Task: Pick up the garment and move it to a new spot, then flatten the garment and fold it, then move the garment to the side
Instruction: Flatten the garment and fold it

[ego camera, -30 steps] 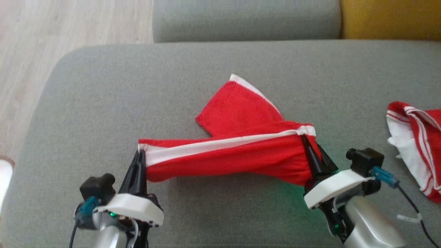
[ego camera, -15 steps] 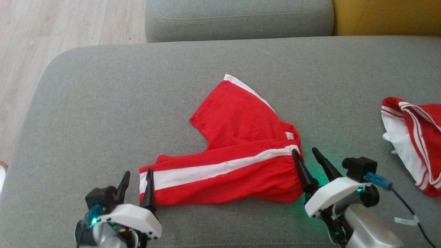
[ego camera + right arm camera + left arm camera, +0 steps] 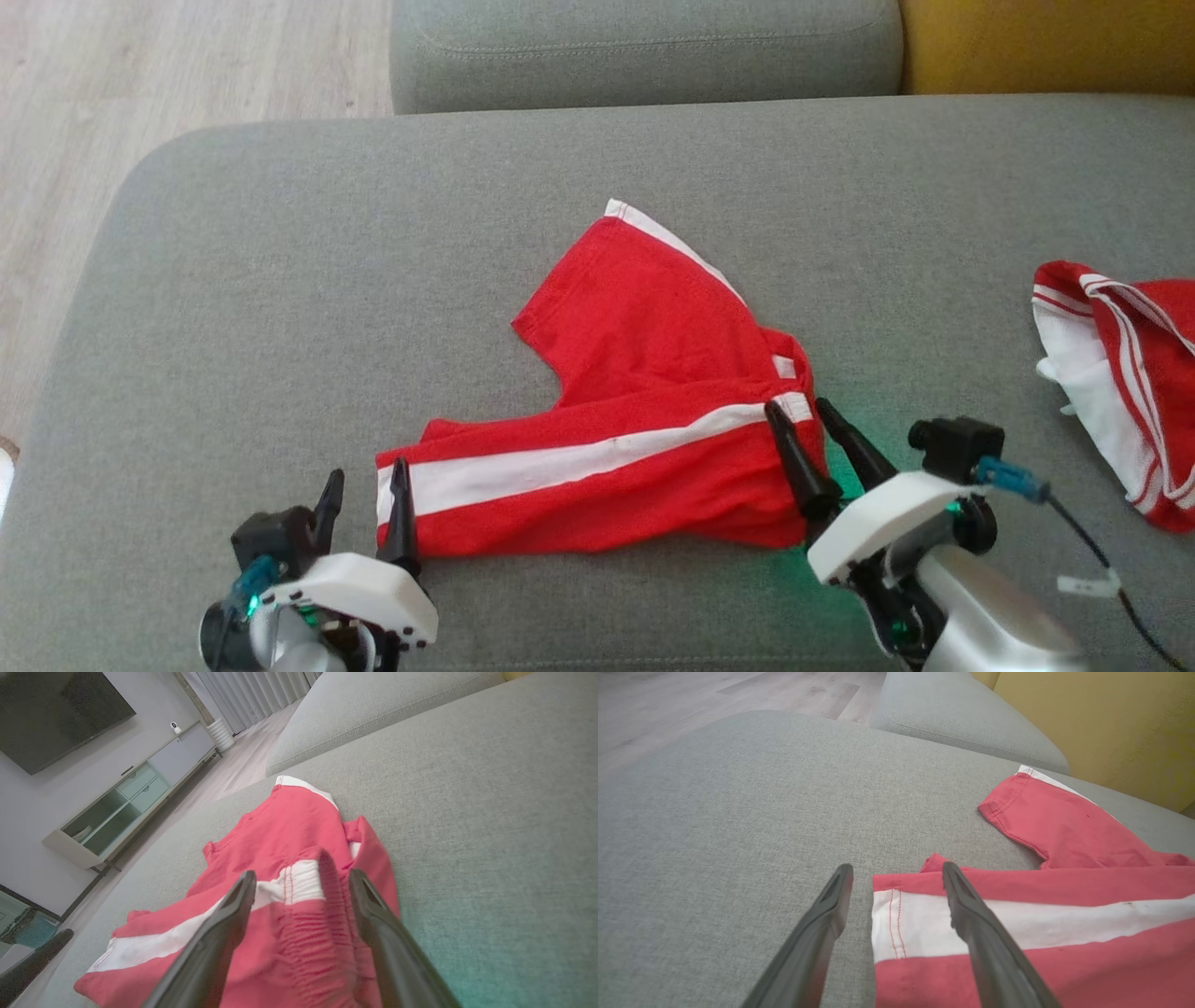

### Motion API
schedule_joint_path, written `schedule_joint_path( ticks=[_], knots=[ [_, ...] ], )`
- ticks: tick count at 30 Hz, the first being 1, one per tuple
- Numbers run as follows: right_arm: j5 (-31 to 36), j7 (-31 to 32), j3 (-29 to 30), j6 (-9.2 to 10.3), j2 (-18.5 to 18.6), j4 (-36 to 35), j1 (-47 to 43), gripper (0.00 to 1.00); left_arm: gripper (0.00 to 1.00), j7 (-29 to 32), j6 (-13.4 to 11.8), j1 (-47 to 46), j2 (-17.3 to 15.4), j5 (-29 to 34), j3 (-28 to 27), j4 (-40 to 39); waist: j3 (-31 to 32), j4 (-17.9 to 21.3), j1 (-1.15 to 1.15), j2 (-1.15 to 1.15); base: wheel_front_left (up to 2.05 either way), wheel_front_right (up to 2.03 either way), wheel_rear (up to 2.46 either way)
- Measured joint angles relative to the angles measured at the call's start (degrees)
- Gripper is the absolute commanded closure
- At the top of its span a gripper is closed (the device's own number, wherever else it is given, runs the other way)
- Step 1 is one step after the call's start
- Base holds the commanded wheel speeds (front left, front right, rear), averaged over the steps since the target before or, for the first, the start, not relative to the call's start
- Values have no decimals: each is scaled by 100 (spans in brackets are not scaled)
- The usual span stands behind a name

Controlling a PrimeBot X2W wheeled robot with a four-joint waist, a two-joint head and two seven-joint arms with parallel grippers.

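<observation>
Your left gripper (image 3: 367,471) stands spread, one finger over the white stripe at the hem, and your right gripper (image 3: 798,406) is spread astride the gathered waistband. Neither pinches cloth. Between them the red garment (image 3: 644,373) lies stretched along the grey cushion (image 3: 280,280), probably laid out for flattening, with one leg splayed away from you.

Shorts (image 3: 644,411) lie mid-seat on the sofa (image 3: 280,280), left end effector (image 3: 367,469) at their left end, right end effector (image 3: 798,405) at their right, second garment (image 3: 1120,392) well right.
</observation>
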State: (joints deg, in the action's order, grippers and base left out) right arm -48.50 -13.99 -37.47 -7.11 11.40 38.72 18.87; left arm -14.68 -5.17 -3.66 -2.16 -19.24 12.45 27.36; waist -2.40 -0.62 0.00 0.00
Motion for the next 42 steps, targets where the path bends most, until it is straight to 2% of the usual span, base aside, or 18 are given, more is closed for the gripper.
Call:
schedule_joint_path(
  ticks=[10,14,20,21,22,25,30,31,34,42],
  knots=[
    [-768,276,-733,0,277,-116,413,0,0,0,-35,-2,0,-75,-23,-131,-138,19,0,0,0,0,0],
    [-1061,320,-947,0,381,-186,547,8,0,0,-34,-1,1,-74,-25,-138,-167,21,0,0,0,0,0],
    [-1414,342,-1263,0,504,-245,610,33,0,0,-31,-1,0,-75,-33,-143,-136,37,0,0,0,0,0],
    [-1466,343,-1312,0,528,-246,614,49,0,0,-31,-1,0,-76,-32,-143,-132,39,0,0,0,0,0],
    [-1506,343,-1358,0,552,-248,622,56,0,0,-30,-1,0,-83,-32,-147,-132,39,0,0,0,0,0],
    [-1639,341,-1429,0,587,-269,642,64,0,0,-29,-1,0,-123,-30,-193,-140,41,0,0,0,0,0],
    [-1852,314,-1522,0,689,-319,646,62,0,-1,37,1,1,-292,-29,-236,-117,59,0,0,0,0,0],
    [-1919,289,-1577,0,736,-348,646,67,0,0,74,7,-8,-401,-16,-237,-89,81,0,0,0,0,0],
    [-1980,280,-1682,0,765,-401,646,100,0,-1,177,9,-7,-659,23,-171,-53,117,0,0,0,0,0],
    [-2007,186,-1933,0,838,-482,699,100,0,0,519,-23,-5,-1750,226,302,-103,205,0,0,0,0,0]
  ],
)
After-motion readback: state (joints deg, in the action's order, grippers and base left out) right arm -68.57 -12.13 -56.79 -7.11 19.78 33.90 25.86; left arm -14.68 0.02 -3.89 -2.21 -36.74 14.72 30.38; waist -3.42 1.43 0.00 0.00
